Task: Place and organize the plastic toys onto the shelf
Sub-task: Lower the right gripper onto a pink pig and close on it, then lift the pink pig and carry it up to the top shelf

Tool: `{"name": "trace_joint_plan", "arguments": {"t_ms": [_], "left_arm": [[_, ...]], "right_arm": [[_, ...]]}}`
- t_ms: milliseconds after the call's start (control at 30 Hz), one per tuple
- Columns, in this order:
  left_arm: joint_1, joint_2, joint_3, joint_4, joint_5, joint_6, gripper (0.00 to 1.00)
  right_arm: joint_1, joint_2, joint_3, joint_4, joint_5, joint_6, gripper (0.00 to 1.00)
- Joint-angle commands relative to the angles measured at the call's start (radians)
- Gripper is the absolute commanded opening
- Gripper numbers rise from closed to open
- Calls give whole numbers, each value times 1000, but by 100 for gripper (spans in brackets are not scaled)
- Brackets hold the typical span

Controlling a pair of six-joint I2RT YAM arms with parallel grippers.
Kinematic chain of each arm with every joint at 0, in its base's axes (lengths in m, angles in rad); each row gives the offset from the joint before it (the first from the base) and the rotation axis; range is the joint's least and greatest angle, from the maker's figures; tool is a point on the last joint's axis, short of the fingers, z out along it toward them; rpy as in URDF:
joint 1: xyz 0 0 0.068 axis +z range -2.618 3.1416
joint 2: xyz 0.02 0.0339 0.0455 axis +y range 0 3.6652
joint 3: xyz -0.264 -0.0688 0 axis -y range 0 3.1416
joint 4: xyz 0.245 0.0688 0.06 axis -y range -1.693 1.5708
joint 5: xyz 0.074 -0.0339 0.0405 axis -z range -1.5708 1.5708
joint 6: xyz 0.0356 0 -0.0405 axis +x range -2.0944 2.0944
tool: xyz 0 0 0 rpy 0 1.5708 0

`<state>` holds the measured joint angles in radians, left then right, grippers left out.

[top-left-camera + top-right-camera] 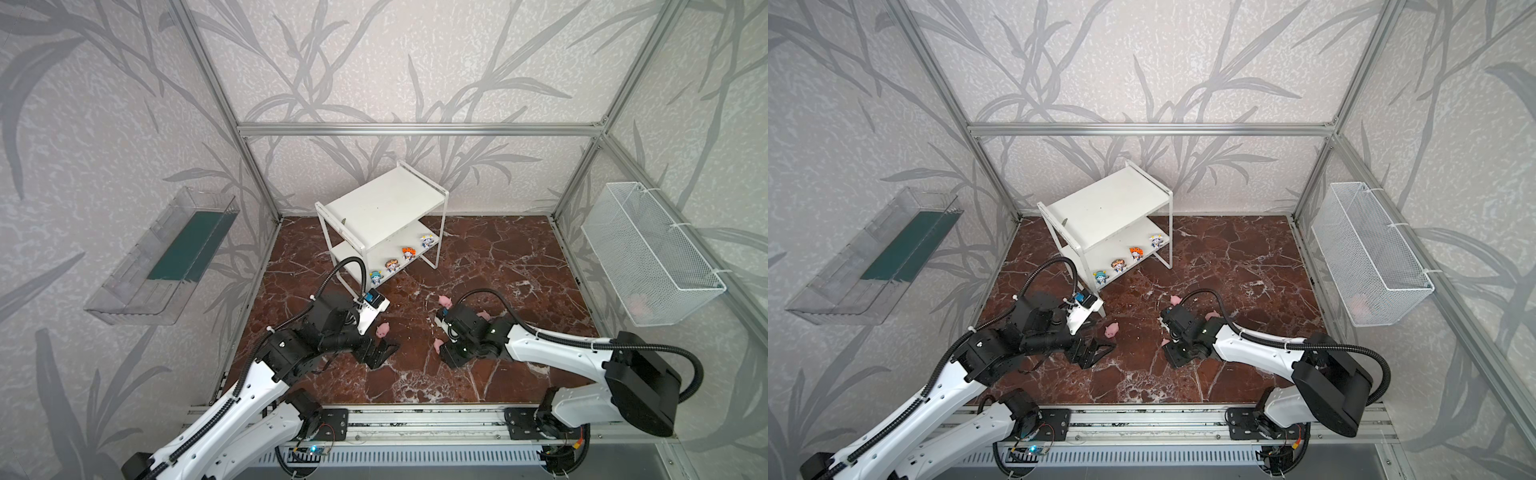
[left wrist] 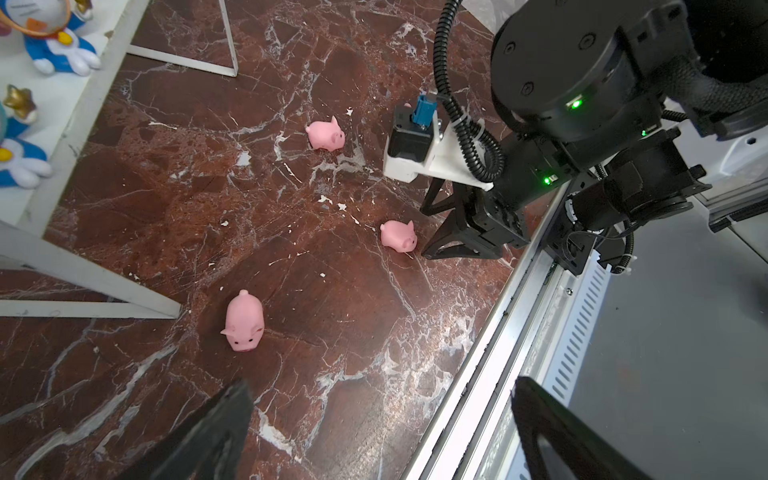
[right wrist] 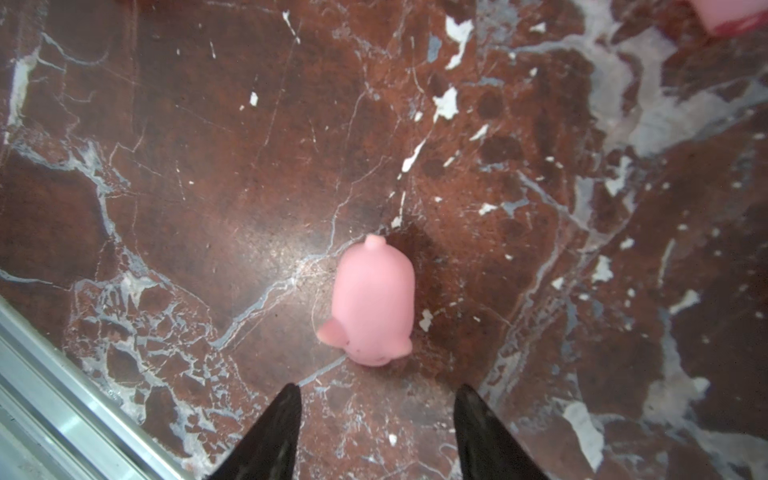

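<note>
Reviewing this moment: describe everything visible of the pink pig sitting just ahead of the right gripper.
The small rounded pink plastic-looking pig has a smooth, slightly glossy body, a nub tail at one end and two pointed ears beside the head. It sits upright on the reddish-brown marbled floor and casts a soft shadow to one side. Its head points toward the right gripper and its tail points away. It lies just beyond the open jaws, not between them. Only the floor appears to touch it.

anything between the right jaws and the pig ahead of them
Nothing, just bare marble floor between the right gripper and the pig, in the right wrist view.
</note>
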<state>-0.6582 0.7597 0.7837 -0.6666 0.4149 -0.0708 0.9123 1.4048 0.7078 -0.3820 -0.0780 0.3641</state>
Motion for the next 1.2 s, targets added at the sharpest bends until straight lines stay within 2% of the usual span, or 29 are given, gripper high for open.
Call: {"name": "trace_joint_plan", "arguments": {"t_ms": [0, 200, 367, 500, 600, 833, 1067, 1167], "left_arm": [[-5, -13, 20, -5, -13, 16, 99], [-6, -18, 20, -3, -23, 17, 99], [-12, -27, 27, -34, -59, 13, 99], [-15, -69, 29, -51, -135, 9, 99], [-16, -108, 27, -57, -190, 2, 99], [-17, -161, 28, -75, -273, -25, 99], [-15, -169, 38, -93, -367, -36, 99], [-16, -176, 42, -88, -416, -24, 99]], "right_arm": [[25, 36, 39, 32, 47, 7, 59], [37, 86, 68, 54, 128, 10, 55], [48, 117, 105, 26, 160, -12, 38], [49, 88, 122, 16, 160, -38, 32], [50, 73, 146, -14, 168, -58, 28], [42, 15, 250, -100, 189, -142, 27], [-37, -80, 490, -225, 57, -375, 27], [-81, -75, 660, -312, -15, -446, 27]]}}
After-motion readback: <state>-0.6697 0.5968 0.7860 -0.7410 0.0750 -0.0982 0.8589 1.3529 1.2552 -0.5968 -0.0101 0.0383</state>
